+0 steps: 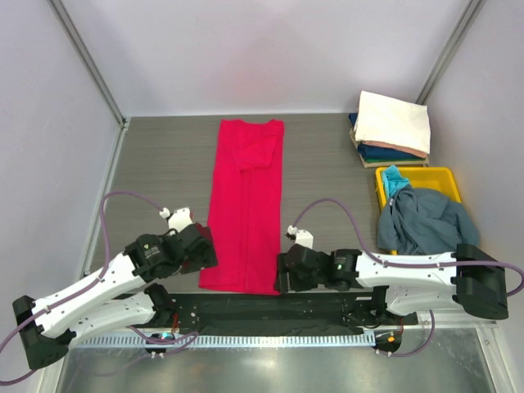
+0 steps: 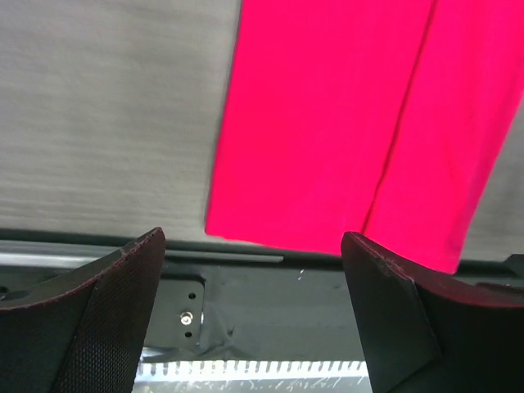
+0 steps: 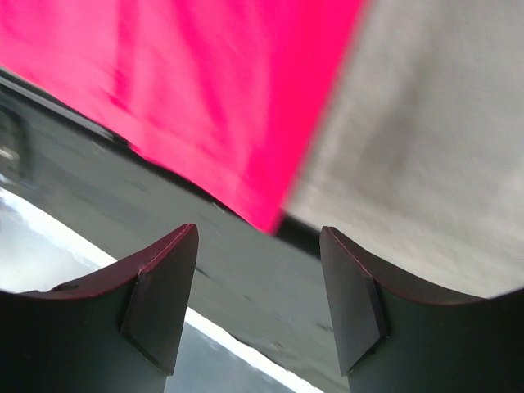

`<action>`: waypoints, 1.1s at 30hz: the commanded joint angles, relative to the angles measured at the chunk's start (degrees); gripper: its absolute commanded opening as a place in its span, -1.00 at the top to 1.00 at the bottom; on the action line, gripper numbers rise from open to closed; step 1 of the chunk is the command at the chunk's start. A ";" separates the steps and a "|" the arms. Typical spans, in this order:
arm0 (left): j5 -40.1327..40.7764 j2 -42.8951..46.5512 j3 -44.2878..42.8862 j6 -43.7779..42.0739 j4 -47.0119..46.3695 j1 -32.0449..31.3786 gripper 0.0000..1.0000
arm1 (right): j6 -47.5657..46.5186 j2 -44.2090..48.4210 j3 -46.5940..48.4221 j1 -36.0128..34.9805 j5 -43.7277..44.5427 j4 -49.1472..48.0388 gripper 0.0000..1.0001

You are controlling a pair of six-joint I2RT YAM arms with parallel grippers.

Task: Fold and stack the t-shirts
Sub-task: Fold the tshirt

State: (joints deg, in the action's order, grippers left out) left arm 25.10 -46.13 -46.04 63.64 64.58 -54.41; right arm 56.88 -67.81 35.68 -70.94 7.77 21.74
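Left tool (image 1: 205, 248) stands with its two dark fingers spread wide and nothing between them, hovering just beside the lower left corner of the bright crimson-pink cloth t-shirt (image 1: 246, 205). Right tool (image 1: 282, 274) mirrors it at the lower right corner, its fingers also apart and empty; in the right wrist view the corner of the cloth sits just above the gap between them.

That shirt lies flat in the middle of the frame on the grey wood-grain surface (image 1: 164, 164). It is folded into one long narrow strip, with the sleeves turned inward at its upper end and the hem at the lower end by the arm bases. The pairing looks deliberate. With one tool at each hem corner, both could pinch the near edge and carry it up towards the collar, halving the strip evenly.

In the upper right of the frame sits a neat pile with a folded cream-white t-shirt (image 1: 395, 121) on top and darker teal and navy folded cloth (image 1: 389, 153) beneath. It seems to be the stack that finished shirts join. Just below it, a yellow plastic tray (image 1: 426, 174) holds a crumpled slate blue-grey t-shirt (image 1: 422, 221) and a scrap of teal cloth (image 1: 395, 178), which I judge to be waiting their turn.
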 commanded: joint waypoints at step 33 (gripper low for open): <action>-7.88 21.08 30.49 21.18 -10.96 0.80 -0.02 | 13.96 -3.56 -14.59 -3.16 1.72 -20.24 0.30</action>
State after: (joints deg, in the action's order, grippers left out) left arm 12.45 -25.17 -15.92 83.88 56.73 -53.98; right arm 70.04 -70.81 21.82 -74.13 6.37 2.13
